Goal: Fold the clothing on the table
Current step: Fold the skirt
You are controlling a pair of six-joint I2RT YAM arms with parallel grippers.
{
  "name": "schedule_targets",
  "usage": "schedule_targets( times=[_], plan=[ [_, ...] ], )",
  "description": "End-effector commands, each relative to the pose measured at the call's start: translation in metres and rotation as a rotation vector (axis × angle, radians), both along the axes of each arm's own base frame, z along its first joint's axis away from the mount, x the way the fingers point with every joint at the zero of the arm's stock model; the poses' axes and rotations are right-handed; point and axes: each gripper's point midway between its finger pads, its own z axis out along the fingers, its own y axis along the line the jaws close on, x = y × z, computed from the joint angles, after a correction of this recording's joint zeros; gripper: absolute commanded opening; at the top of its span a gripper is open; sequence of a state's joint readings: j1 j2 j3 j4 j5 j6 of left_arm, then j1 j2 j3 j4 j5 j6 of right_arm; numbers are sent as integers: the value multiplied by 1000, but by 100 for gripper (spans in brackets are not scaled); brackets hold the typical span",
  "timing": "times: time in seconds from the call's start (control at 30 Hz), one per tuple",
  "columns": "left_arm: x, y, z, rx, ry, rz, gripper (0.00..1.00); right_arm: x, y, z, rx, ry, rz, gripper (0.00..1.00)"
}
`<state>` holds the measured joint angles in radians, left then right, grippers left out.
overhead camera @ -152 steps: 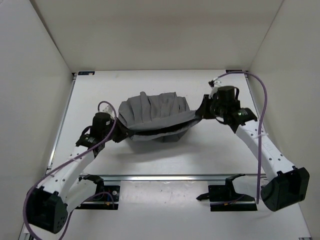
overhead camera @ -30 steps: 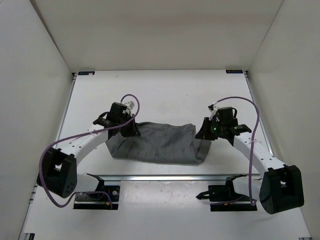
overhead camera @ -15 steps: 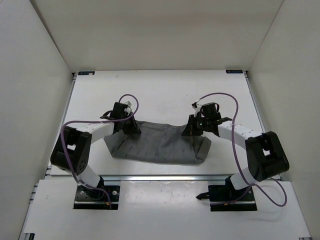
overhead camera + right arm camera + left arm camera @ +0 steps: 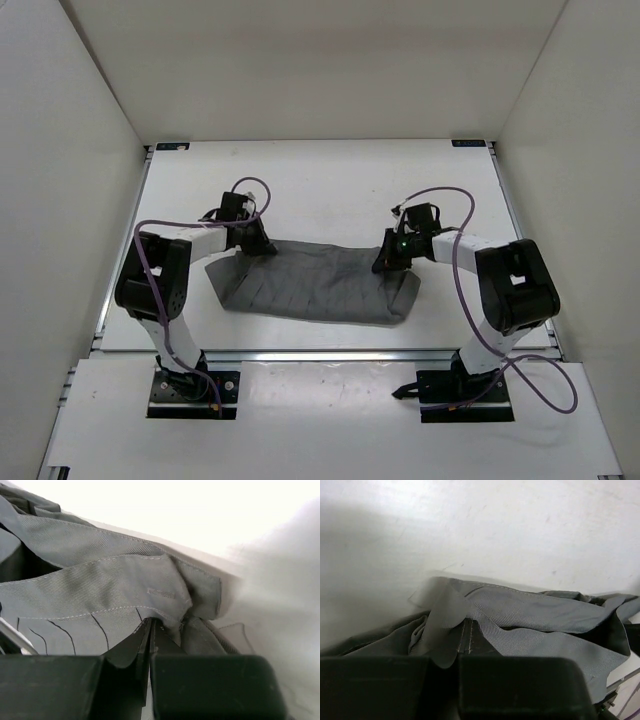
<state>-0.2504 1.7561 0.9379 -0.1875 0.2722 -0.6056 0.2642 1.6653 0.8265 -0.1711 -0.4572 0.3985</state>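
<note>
The grey clothing (image 4: 315, 285) lies on the white table (image 4: 320, 180) as a wrinkled flat band, longer left to right. My left gripper (image 4: 260, 245) sits at its far left corner, low on the cloth. In the left wrist view that gripper (image 4: 457, 661) is shut on a flap of the clothing (image 4: 530, 615) that runs down between its fingers. My right gripper (image 4: 384, 264) rests on the far right corner. Seen from the right wrist, it (image 4: 150, 625) is shut, its tips pinching a stitched hem of the clothing (image 4: 100, 595).
An aluminium rail (image 4: 330, 353) runs along the table's near edge, with both arm bases (image 4: 180, 390) on its near side. White walls (image 4: 80, 150) close in the left, right and far sides. Purple cables (image 4: 445, 195) loop above each wrist.
The clothing, held up between both grippers five seconds ago, now lies flat. Over the last second the right gripper moved left along the far edge and both elbows swung inward.
</note>
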Motion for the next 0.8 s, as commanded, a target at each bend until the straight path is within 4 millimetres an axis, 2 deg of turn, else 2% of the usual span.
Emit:
schedule_targets(
  times=[0.0, 0.03, 0.07, 0.1, 0.17, 0.2, 0.23, 0.3, 0.33, 0.37, 0.4, 0.47, 0.53, 0.63, 0.77],
  plan=[
    [21, -17, 34, -30, -97, -96, 3, 33, -9, 22, -19, -83, -34, 0],
    [26, -19, 45, -19, -126, -110, 7, 40, -12, 26, -29, -97, -39, 0],
    [32, -21, 59, 8, -170, -121, 12, 47, -13, 39, -40, -137, -44, 1],
    [30, -18, 70, 49, -200, -135, 16, 47, -16, 45, -47, -149, -48, 0],
    [25, -16, 81, 121, -230, -157, 34, 54, -24, 64, -43, -184, -66, 0],
    [20, -13, 90, 150, -250, -165, 37, 54, -23, 78, -31, -219, -67, 1],
    [15, -11, 99, 153, -266, -167, 41, 53, -30, 87, -21, -238, -92, 4],
    [-6, -6, 94, 138, -240, -170, 43, 40, -36, 95, 8, -236, -119, 13],
    [-10, -8, 107, 117, -266, -161, 44, 33, -39, 102, 17, -249, -130, 28],
    [-21, -1, 102, 129, -249, -150, 43, 25, -43, 106, 5, -258, -150, 37],
    [-31, 0, 94, 149, -233, -141, 40, 13, -44, 98, -25, -246, -138, 54],
    [-47, 8, 88, 190, -229, -103, 33, -5, -46, 97, -75, -263, -150, 99],
    [-62, 14, 74, 194, -182, -85, 20, -25, -48, 80, -96, -207, -161, 99],
    [-74, 23, 63, 229, -141, -41, 2, -44, -53, 62, -146, -129, -182, 99],
    [-81, 32, 49, 262, -90, -18, 0, -65, -63, 40, -237, -11, -230, 99]
  ],
)
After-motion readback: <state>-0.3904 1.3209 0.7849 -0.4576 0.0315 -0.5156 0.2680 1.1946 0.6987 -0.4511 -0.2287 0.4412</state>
